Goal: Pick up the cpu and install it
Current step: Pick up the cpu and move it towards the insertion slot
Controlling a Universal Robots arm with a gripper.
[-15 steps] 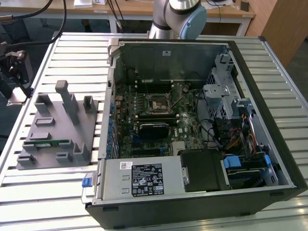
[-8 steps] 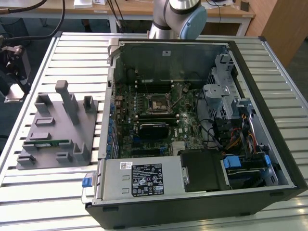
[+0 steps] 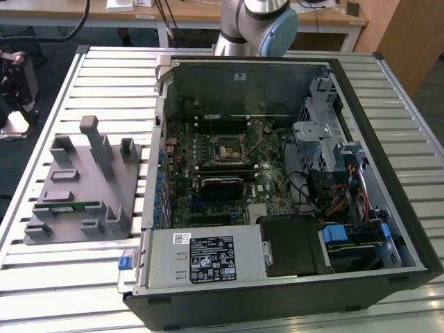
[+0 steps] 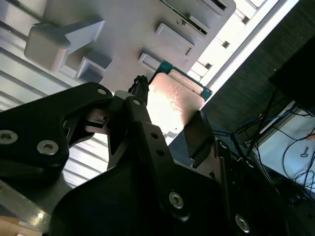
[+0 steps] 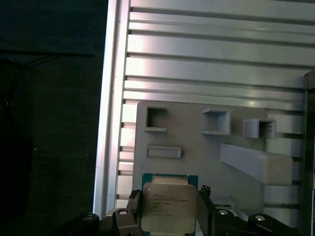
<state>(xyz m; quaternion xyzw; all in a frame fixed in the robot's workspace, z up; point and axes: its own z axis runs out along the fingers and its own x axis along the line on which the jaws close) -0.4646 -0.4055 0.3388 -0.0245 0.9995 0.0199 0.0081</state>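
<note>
One grey fixture [image 3: 76,184] lies on the left of the slatted table [image 3: 69,277] in the exterior view, with a thin green memory stick [image 3: 75,205] in one of its near slots. Above that fixture, in the first wrist view, the gripper [image 5: 170,219] is clamped on the cpu [image 5: 169,204]. One of its black fingers [image 5: 134,211] presses on each of two opposite edges, and the pale metal top faces the camera with a strip of green edge showing. The fixture's pockets look small behind the cpu, so I judge it hangs well clear of the plastic and rests in no pocket. To the right in the exterior view the open computer case [image 3: 388,208] lies on its side. The green board [image 3: 270,187] is inside it, and the square socket [image 3: 225,149] sits near the board's middle, well apart from the fixture. The arm [image 3: 257,21] rises at the far edge of the table.

The step in hand looks like the carry from fixture to case. To do it well, I judge, the cpu should be held flat and by its edges alone, with just enough squeeze to stop it slipping. It should move without jerks so it cannot twist between the fingers. The case wall between fixture and board stands tall, so height matters on the way across. The cpu's corners should be square to the socket.
</note>
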